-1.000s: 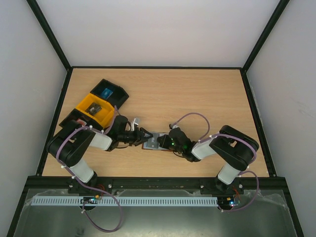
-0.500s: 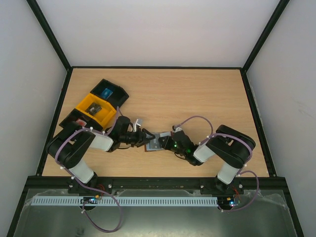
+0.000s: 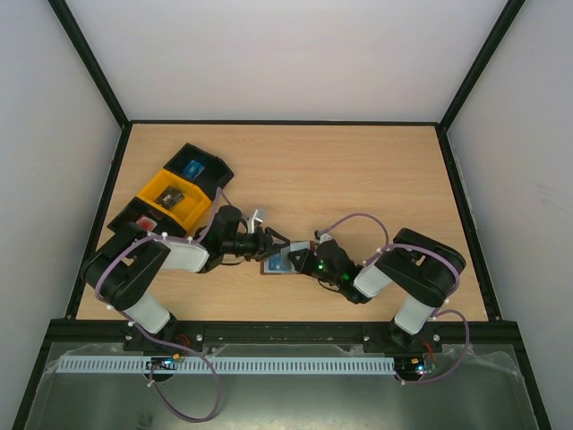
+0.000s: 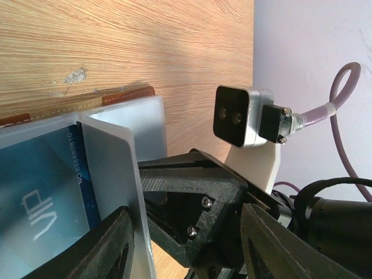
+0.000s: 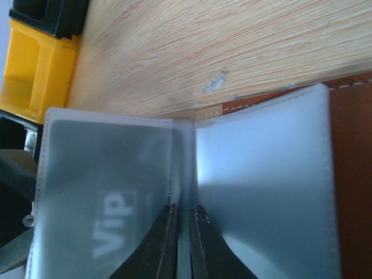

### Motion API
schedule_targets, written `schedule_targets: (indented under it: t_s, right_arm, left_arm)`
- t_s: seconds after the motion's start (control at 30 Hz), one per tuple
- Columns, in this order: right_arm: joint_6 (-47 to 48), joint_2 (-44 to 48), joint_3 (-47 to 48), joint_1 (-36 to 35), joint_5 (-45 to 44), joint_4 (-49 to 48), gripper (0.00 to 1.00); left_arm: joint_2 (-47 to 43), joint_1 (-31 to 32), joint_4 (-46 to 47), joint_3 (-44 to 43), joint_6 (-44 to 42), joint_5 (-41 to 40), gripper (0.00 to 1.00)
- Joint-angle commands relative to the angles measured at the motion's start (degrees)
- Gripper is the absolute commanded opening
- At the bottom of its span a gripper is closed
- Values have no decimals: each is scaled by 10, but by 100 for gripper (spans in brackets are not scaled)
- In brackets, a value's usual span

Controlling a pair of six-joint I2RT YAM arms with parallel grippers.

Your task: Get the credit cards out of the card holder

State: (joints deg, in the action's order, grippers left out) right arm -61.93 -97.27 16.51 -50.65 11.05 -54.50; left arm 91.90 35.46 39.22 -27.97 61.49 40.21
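Observation:
The card holder (image 3: 281,262) lies open on the table between the two arms, its brown leather (image 5: 351,174) under frosted clear sleeves. One sleeve leaf (image 4: 110,174) stands upright, and my right gripper (image 5: 181,212) is shut against its right face, near the fold. A credit card printed VIP (image 5: 104,215) sits inside the sleeve to its left and looks blue (image 4: 40,197) in the left wrist view. The sleeve on the right (image 5: 261,192) shows no print. My left gripper (image 4: 186,232) is open, its fingers either side of the raised leaf and the right gripper's tip, gripping nothing.
At the back left stands a row of bins: a yellow bin (image 3: 172,197) with a dark card, a black bin (image 3: 197,167) with a blue one and a black bin (image 3: 141,220) with something red. The right wrist camera (image 4: 238,116) is close to the left fingers.
A blue card face now shows in the holder where only grey showed before. The left gripper has edged right and slightly away. The right gripper has barely moved.

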Motion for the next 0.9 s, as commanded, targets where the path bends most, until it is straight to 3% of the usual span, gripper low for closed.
schedule_targets:
  t_s: [0.0,0.3,0.6,0.87]
  right_arm:
    - [-1,20,-13,-4,3,6,10]
    - [16,93,-25,-4,-42,57,10]
    - [38,301,-64,-5,-193,247,17]
    - [84,442,-47,-5,-196,355,26]
  left_arm:
    - [2,5,16,-9,2,-3,53]
    - [29,18,23,-31,4,-5,53]
    - [51,36,22,-56,5,-12,52]
    - [9,23,-12,-45,-15,-39,53]
